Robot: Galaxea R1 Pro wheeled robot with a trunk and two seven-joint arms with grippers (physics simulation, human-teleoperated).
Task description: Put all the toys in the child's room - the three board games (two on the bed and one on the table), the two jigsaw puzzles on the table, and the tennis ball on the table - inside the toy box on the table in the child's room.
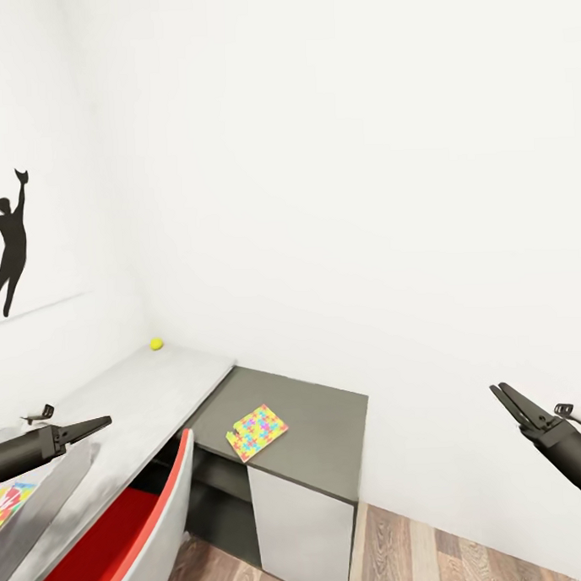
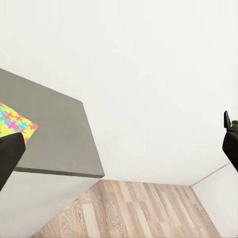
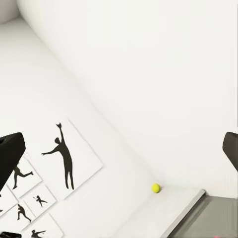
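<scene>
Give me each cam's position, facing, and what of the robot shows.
Head: high, looking down at the table corner; left gripper and right gripper show.
Left wrist: past dark fingers toward the puzzle, cabinet, floor.
Right wrist: between fingers at the wall posters and tennis ball.
Shared: head also shows the ball and puzzle.

You see a yellow tennis ball (image 1: 157,344), a jigsaw puzzle (image 1: 257,431) of yellow, red, blue, green pieces, and a dark grey cabinet (image 1: 330,424).
</scene>
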